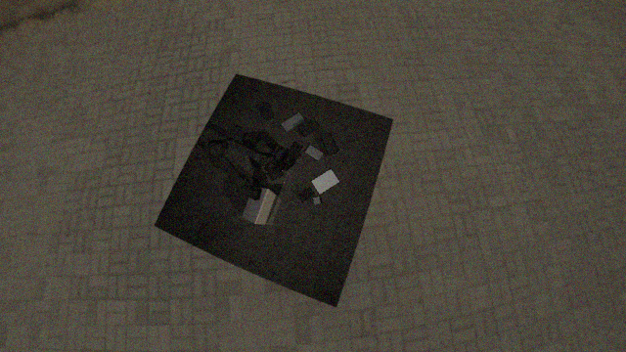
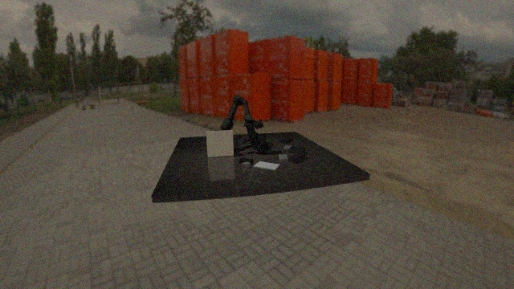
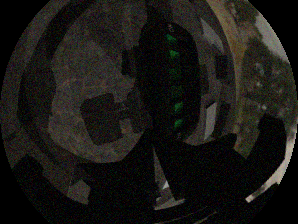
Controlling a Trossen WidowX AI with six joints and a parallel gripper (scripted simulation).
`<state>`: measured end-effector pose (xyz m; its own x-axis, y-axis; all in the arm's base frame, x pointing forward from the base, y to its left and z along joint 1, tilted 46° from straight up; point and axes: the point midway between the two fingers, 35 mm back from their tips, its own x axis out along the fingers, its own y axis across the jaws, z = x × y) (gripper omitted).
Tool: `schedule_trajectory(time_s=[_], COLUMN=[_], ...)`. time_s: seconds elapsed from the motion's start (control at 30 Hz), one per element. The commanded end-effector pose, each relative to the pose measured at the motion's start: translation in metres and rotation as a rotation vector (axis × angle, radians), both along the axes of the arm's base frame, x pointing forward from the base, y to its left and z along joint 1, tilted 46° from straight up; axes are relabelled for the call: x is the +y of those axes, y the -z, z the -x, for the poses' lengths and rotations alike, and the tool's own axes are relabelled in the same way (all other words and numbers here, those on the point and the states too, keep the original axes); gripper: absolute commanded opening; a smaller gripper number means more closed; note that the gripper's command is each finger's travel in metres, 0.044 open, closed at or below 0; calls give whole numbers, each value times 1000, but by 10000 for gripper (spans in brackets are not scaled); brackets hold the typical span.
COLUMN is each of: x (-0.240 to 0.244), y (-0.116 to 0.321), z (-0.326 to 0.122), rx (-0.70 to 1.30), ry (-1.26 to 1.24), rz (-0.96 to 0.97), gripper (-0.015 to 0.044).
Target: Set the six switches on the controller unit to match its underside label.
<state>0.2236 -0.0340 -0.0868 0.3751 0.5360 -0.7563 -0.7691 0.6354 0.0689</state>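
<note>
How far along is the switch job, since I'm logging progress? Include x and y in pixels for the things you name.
Partly, it seems. The unit (image 3: 150, 75) shows its green switch ends (image 3: 175, 75) upward. The gripper (image 3: 149, 131) is shut, apparently near it. Left: confirming the settings, as the label is out of sight, and moving away.

From here I count one dark controller unit with six green-marked switches just beyond the gripper's closed fingertips, one upright pale panel near the hand, and, farther from it, one white sheet and three smaller pale pieces, other dark parts being too murky to number.
</note>
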Motion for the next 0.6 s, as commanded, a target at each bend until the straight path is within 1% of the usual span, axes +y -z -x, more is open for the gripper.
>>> schedule_trajectory(time_s=[0.0,0.57], x=[7,24], y=[4,18], z=[2,1], rx=[6,5], ry=[1,1], rz=[-11,-16], gripper=[0,0])
